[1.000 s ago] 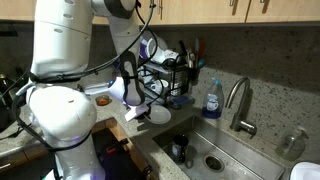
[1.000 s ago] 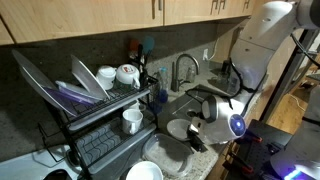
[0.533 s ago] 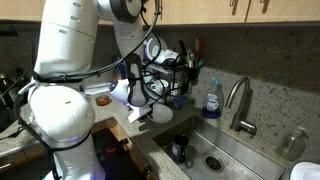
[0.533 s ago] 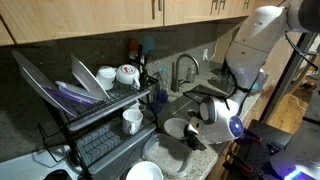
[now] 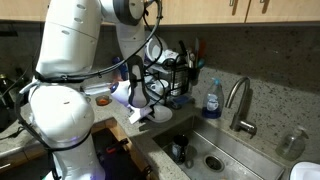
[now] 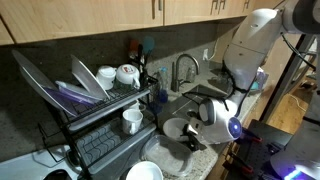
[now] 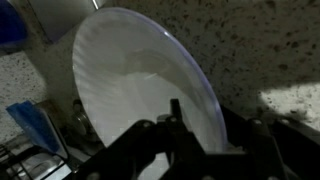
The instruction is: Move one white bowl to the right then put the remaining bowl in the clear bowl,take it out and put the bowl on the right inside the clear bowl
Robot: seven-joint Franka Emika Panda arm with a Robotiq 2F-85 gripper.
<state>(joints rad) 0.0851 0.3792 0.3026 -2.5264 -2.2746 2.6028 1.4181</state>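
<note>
Beside the sink (image 5: 240,165), low by its rim, the white bowl (image 7: 150,90) sits straight ahead of the gripper (image 7: 178,128), its broad face turned to the wrist camera. One finger (image 7: 176,112) crosses its lower rim. Whether the jaws pinch it or stand loose, I cannot tell.

one plain white bowl (image 6: 177,128) stands tilted just beside the sink (image 5: 215,160). in the wrist view its round pale face (image 7: 140,90) fills most of the picture. a second white bowl (image 6: 144,172) lies upright, well apart from it. between them the clear bowl (image 6: 160,150) shows only faintly, shallow and see-through.
</note>
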